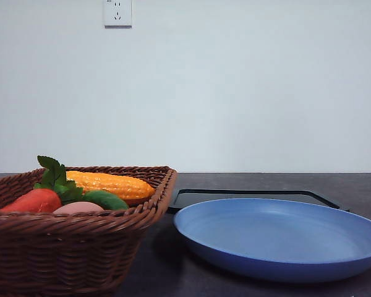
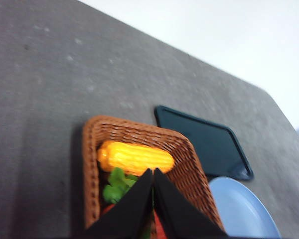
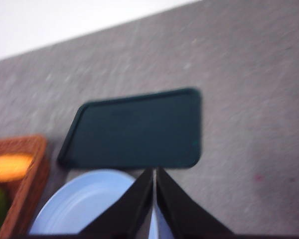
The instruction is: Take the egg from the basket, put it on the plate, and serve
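Observation:
A pinkish egg lies in the brown wicker basket at the front left, tucked between a red vegetable and a green one. To its right, the blue plate rests bare on the dark table. High above the basket hangs my left gripper, shut with nothing in it; basket and a slice of the plate lie below it. My right gripper is also shut and holds nothing, well above the plate and the basket's edge.
Corn, a red leafy vegetable and a green vegetable share the basket. A flat black tray lies behind the plate, also visible as tray and tray. A white wall stands behind the table.

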